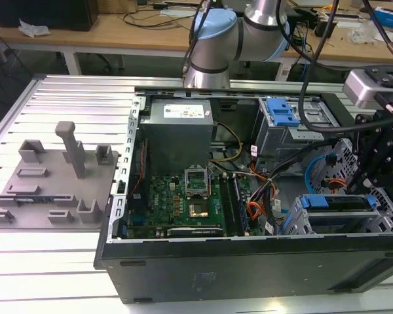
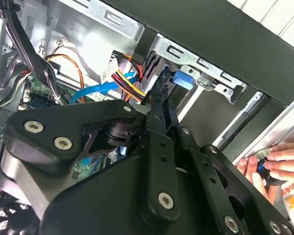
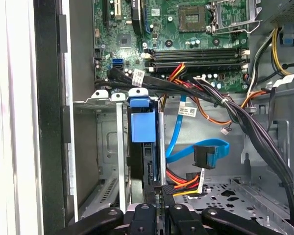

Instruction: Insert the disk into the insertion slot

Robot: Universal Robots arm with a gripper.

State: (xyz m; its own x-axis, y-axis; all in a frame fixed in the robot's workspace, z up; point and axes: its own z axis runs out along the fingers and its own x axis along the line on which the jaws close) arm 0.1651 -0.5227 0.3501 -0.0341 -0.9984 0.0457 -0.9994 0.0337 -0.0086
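Observation:
The disk [image 1: 334,203], silver-grey in a bright blue carrier, stands on edge in the insertion slot [image 1: 293,224], the light grey perforated cage at the exterior view's lower right of the open computer case. In the first wrist view I see the disk [image 3: 139,129] edge-on, its blue end far from me, standing between the slot's walls [image 3: 105,142]. My gripper [image 3: 159,196] is at the disk's near end, fingers drawn together on it. In the second wrist view the gripper [image 2: 156,98] reaches toward the blue carrier [image 2: 182,78] under the cage's rim [image 2: 201,63]. My gripper [image 1: 374,186] stands over the cage's right end.
A person's hand [image 2: 279,159] rests just outside the case. Bundled cables [image 3: 225,103] cross beside the cage. A darker cage with a blue latch [image 1: 281,112], the power supply [image 1: 180,118] and the motherboard [image 1: 183,203] lie inside the case. A grey fixture plate [image 1: 52,176] sits left.

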